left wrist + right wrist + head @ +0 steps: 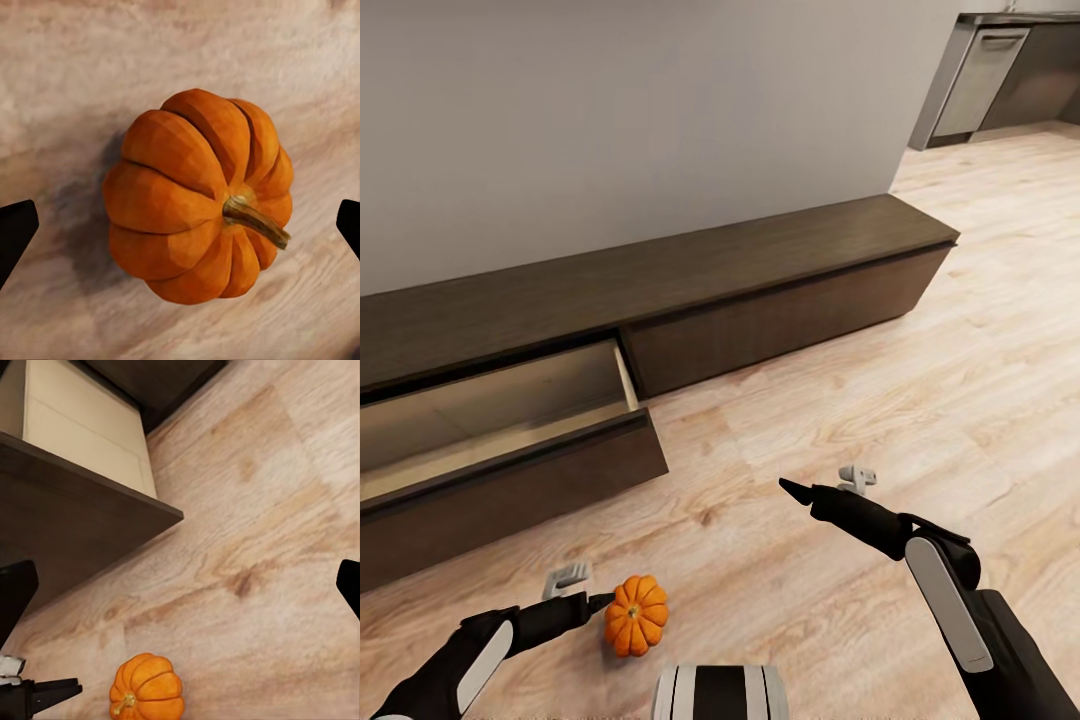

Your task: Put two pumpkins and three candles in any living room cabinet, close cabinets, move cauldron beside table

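Pumpkin (636, 615) on plank floor (840, 420), before the cabinet's open drawer (490, 420). Left claw (582, 590) nearer, spread, pumpkin centred beneath it, untouched. Right claw (822, 486) spread, empty, well apart.

Head: high, facing down over floor and cabinet (660, 270)
Left wrist: close above pumpkin (196, 196)
Right wrist: farther — shares pumpkin

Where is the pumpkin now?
In the head view, the pumpkin lies on the floor, beside the left gripper, in front of the open drawer.
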Controlling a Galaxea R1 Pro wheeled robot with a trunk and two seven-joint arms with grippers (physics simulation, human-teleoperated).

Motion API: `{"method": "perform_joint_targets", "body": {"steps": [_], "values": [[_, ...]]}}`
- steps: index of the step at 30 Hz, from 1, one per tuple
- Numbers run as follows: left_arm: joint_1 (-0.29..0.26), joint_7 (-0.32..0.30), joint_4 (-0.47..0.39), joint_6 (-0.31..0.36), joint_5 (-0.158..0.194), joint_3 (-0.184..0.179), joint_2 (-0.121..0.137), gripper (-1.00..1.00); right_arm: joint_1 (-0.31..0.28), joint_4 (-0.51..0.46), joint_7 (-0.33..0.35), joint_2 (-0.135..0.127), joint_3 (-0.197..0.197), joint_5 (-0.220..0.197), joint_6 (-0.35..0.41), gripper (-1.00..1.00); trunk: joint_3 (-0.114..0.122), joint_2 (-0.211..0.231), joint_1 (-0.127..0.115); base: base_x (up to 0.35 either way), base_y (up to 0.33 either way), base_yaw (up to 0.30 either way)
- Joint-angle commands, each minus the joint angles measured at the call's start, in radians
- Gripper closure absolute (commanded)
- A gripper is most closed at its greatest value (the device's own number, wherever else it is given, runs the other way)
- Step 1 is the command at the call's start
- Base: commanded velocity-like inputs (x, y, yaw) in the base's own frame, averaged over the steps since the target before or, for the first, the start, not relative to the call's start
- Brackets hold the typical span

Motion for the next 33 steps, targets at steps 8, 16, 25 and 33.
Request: {"method": "perform_joint_targets", "body": {"steps": [8,16,25,33], "values": [[0.000,-0.001,-0.005,0.004,0.008,-0.009,0.001,-1.00,0.000,-0.001,0.025,0.000,0.000,0.000,0.004,-1.00,-0.032,-0.002,0.003,0.000,0.000,0.000],[0.000,-0.159,-0.039,0.007,0.004,-0.031,0.017,-1.00,0.000,0.006,0.063,0.001,0.000,0.000,0.005,-1.00,-0.063,-0.004,0.007,0.000,0.000,0.000],[0.000,-0.175,-0.041,0.000,0.004,-0.026,0.022,-1.00,0.000,0.009,0.064,0.001,0.000,0.002,0.004,-1.00,-0.067,-0.004,0.007,0.000,0.000,0.000],[0.000,-0.167,-0.041,-0.003,0.008,-0.009,0.045,-1.00,0.000,0.009,0.063,0.001,0.001,0.002,0.003,-1.00,-0.090,-0.006,0.010,0.000,0.000,0.000]]}}
